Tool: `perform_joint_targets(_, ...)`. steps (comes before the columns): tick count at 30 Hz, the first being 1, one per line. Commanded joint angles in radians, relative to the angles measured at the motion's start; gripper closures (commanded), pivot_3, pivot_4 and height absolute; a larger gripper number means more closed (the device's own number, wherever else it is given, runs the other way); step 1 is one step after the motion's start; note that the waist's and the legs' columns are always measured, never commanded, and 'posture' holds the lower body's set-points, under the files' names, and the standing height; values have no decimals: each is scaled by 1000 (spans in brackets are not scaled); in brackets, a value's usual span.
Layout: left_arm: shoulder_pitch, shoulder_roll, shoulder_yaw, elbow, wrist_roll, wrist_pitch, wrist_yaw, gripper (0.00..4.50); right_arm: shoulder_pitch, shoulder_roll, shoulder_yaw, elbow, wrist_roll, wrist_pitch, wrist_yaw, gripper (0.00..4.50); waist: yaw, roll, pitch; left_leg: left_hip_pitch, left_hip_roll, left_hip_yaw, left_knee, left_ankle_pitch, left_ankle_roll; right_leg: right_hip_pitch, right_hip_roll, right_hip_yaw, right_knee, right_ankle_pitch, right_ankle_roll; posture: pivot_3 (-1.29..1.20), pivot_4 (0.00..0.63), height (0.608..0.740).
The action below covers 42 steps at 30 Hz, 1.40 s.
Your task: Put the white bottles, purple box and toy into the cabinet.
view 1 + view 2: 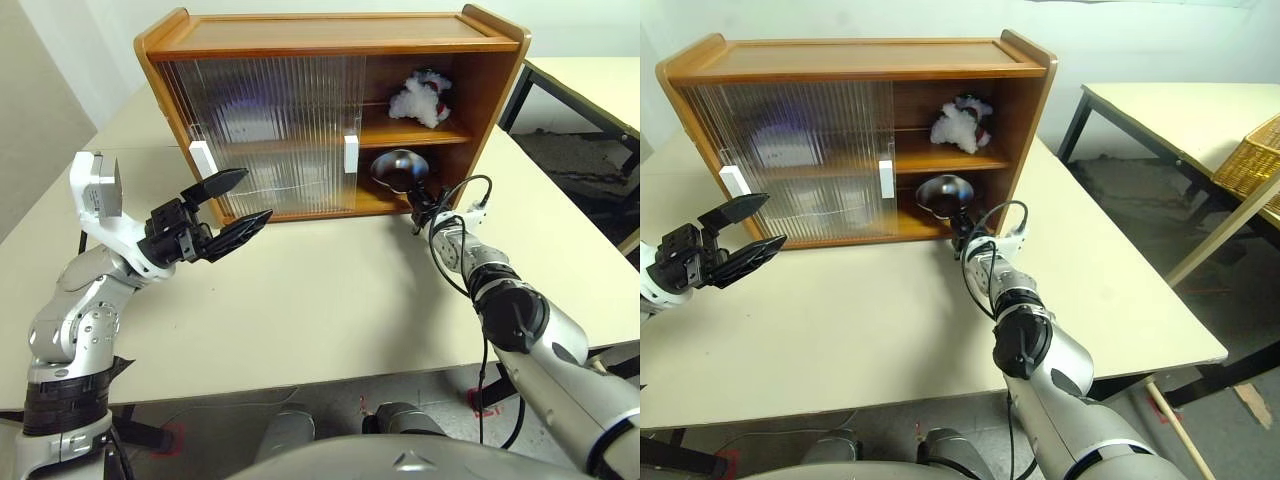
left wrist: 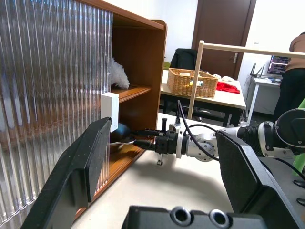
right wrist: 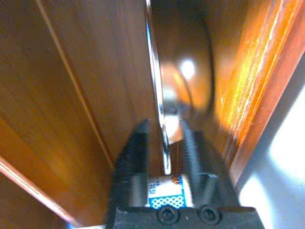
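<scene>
Now you sit at bowl (image 1: pixel 397 168) drop-off: right gripper (image 1: pixel 418 205) in cabinet (image 1: pixel 330 45) lower shelf, jaws loosening around bowl rim. Toy (image 1: pixel 421 97) on upper shelf, bowl's 12 o'clock. Left gripper (image 1: pixel 232 207) spread wide, holding nothing. Next: finish letting go, back straight out.

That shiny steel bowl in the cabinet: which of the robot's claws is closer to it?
The right. The right claw straddles the rim of the steel bowl on the lower shelf of the cabinet. The left claw hangs open before the sliding doors, well aside from the bowl.
</scene>
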Motion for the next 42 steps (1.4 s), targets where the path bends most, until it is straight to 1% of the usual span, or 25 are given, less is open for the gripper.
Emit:
perform_joint_targets(1,-12,-23,-21,-6,12,-16,4,0,8,-19,37,-3,-43,10,61,1912,0,0,0,0,0,0,0,0,0,0,0,0,0,0,0,56,0,740)
perform_joint_targets(3,-20,-33,-28,3,18,-23,1,0,12,-31,36,-9,-41,37,98,1271,1,0,0,0,0,1,0,0,0,-1,0,0,0,0,-1,56,0,740)
perform_joint_targets(4,-26,-37,-31,9,21,-26,-1,0,15,-38,34,-12,-37,58,118,837,1,0,0,0,0,1,0,0,0,-1,0,0,0,0,-1,56,0,740)
perform_joint_targets(6,-35,-45,-39,19,26,-34,-3,0,21,-51,34,-19,-34,98,153,108,3,0,0,-1,-1,3,0,0,0,0,0,0,0,0,0,42,0,740)
perform_joint_targets(7,-39,-50,-44,24,29,-38,-5,0,30,-59,39,-25,-36,124,172,46,3,0,0,0,-1,4,0,0,0,0,0,0,0,0,0,33,0,740)
perform_joint_targets(13,-50,-69,-61,43,39,-52,-14,0,90,-100,66,-77,-39,253,241,46,2,0,0,1,-1,8,0,0,0,1,0,0,0,0,1,20,0,740)
perform_joint_targets(16,-53,-75,-66,48,42,-55,-16,0,130,-114,104,-152,-44,336,280,46,2,0,0,1,-1,9,1,0,0,2,1,0,0,0,5,12,0,740)
perform_joint_targets(17,-54,-76,-66,51,43,-56,-18,0,159,-113,143,-221,-53,381,302,46,1,0,0,2,-1,10,1,0,0,2,1,0,0,-3,9,10,0,740)
perform_joint_targets(18,-55,-77,-65,55,43,-56,-21,0,205,-106,211,-337,-74,413,332,46,0,0,0,2,-1,10,1,0,0,2,1,0,0,-4,10,10,0,740)
perform_joint_targets(21,-56,-77,-62,63,43,-58,-26,0,333,-85,354,-665,-85,474,364,46,-2,0,0,3,-2,10,2,0,0,4,2,-1,0,-4,11,4,0,740)
perform_joint_targets(24,-53,-76,-59,74,47,-63,-36,0,443,-85,498,-997,-102,475,373,46,-8,0,0,3,-2,10,2,0,0,4,3,-1,0,-4,12,4,0,740)
perform_joint_targets(25,-54,-77,-59,75,48,-63,-36,0,469,-93,562,-1096,-132,446,380,46,-10,0,0,4,-2,10,2,0,0,5,3,-1,0,-4,12,-4,0,740)
perform_joint_targets(26,-54,-78,-60,75,48,-64,-35,0,487,-100,604,-1163,-152,426,382,46,-14,0,0,4,-2,10,2,0,0,5,4,-1,0,-4,12,-4,0,740)
perform_joint_targets(28,-56,-81,-62,73,50,-64,-33,0,511,-116,661,-1230,-187,384,391,46,-21,-1,-1,5,-2,10,3,1,1,6,5,0,0,-4,13,-6,0,740)
perform_joint_targets(30,-61,-83,-62,79,51,-65,-35,0,534,-157,799,-1287,-323,224,443,46,-22,-2,-1,7,-3,10,3,1,1,9,7,0,0,-4,13,-7,0,740)
perform_joint_targets(31,-62,-83,-62,80,51,-65,-35,0,541,-170,839,-1300,-360,174,458,46,-23,-2,-1,9,-3,10,3,1,1,10,7,0,0,-4,13,-6,0,740)
perform_joint_targets(33,-66,-84,-62,81,52,-66,-35,0,540,-169,913,-1298,-436,71,463,446,-24,-2,-1,10,-4,9,3,1,1,11,4,0,0,-4,13,-2,0,740)
perform_joint_targets(35,-64,-81,-59,81,51,-66,-36,0,527,-139,970,-1270,-504,-26,442,1030,-24,-1,-1,10,-4,9,3,1,1,10,2,0,0,-4,13,3,0,740)
perform_joint_targets(36,-62,-81,-56,79,50,-65,-34,0,519,-121,984,-1247,-529,-66,428,1430,-24,-1,-1,10,-3,8,2,1,1,10,1,0,0,-4,13,5,0,740)
perform_joint_targets(38,-53,-77,-52,75,50,-66,-36,0,492,-109,1041,-1173,-638,-171,383,2262,-23,-1,-1,10,-2,6,1,1,1,8,2,-1,0,-5,12,9,0,740)
perform_joint_targets(39,-50,-76,-51,72,51,-65,-36,0,479,-107,1070,-1139,-692,-223,364,2605,-23,-1,-1,9,-1,4,0,1,1,7,2,-1,0,-4,12,16,0,740)
perform_joint_targets(40,-48,-74,-49,70,50,-64,-35,0,467,-88,1080,-1115,-714,-257,341,2938,-21,-1,-1,8,-1,3,0,1,1,6,2,-1,0,-4,11,19,0,740)
perform_joint_targets(42,-44,-70,-44,67,49,-62,-34,0,440,-49,1091,-1073,-747,-313,301,3786,-18,-1,-1,3,0,1,0,1,1,1,1,-1,0,-4,11,22,0,740)
